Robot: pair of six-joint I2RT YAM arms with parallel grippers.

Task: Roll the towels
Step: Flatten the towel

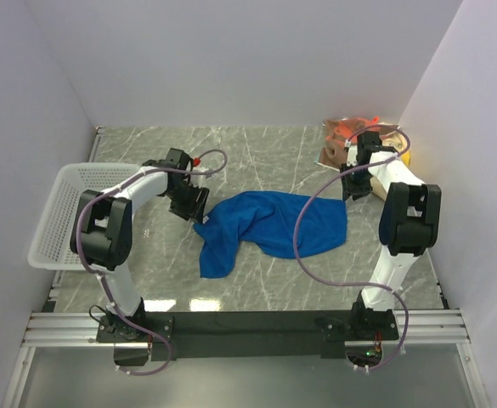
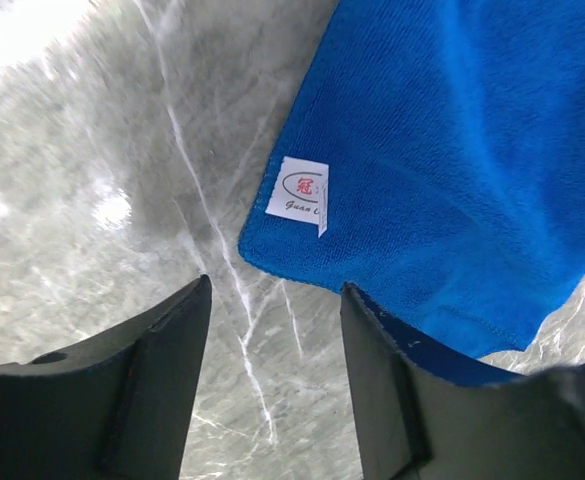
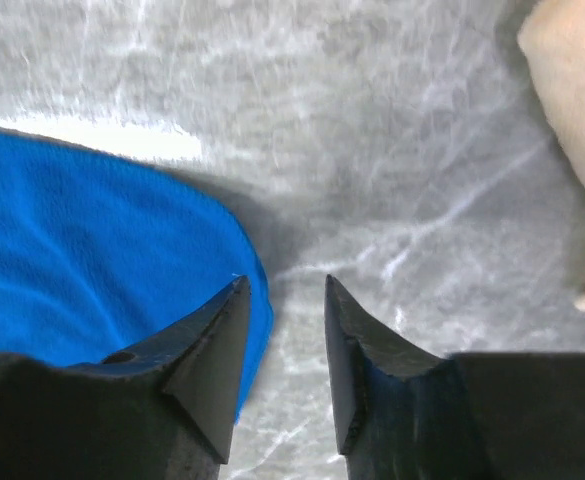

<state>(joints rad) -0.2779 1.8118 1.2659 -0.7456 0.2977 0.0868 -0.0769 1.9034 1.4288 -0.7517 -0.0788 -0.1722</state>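
Note:
A royal blue towel (image 1: 269,225) lies crumpled and spread in the middle of the marble table. My left gripper (image 1: 194,204) hovers at its left corner, open; in the left wrist view only bare marble lies between the fingers (image 2: 277,300), with the towel's corner and white label (image 2: 302,190) just ahead. My right gripper (image 1: 356,185) stands open at the towel's right edge; the blue towel (image 3: 92,260) lies beside the left finger, with nothing between the jaws (image 3: 284,290). A patterned brown-and-orange towel (image 1: 350,132) and a yellow one (image 1: 405,153) lie at the back right.
A white mesh basket (image 1: 65,212) stands at the table's left edge. A cream cloth edge (image 3: 572,130) shows at the right of the right wrist view. White walls enclose the table on three sides.

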